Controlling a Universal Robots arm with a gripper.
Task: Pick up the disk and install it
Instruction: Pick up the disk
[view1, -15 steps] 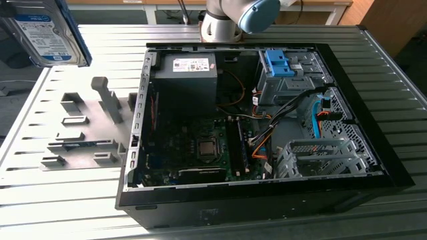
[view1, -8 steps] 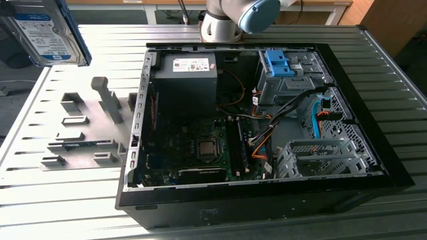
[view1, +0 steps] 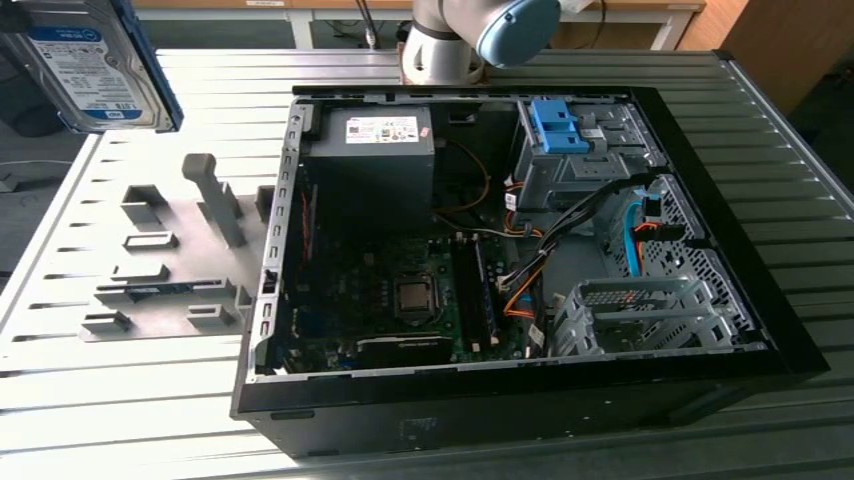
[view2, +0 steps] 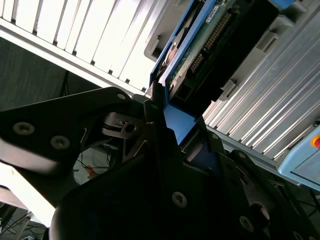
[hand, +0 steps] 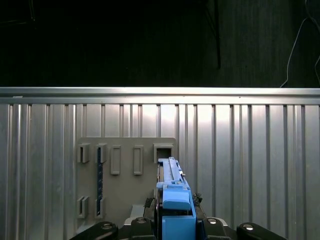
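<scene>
Pinching the disk (hand: 172, 185), the gripper (hand: 176, 222) hangs, apparently, above the ribbed metal table (hand: 250, 150).

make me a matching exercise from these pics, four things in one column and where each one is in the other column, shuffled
Things
1. disk
2. blue latch bracket
3. grey fixture plate
4. power supply

Places
A. flat on the table, on the exterior view's left of the case
B. on the grey bay inside the case
C. clamped in the end effector, up off the table
D. inside the case, white sticker on top

Pairs: 1-C, 2-B, 3-A, 4-D
</scene>
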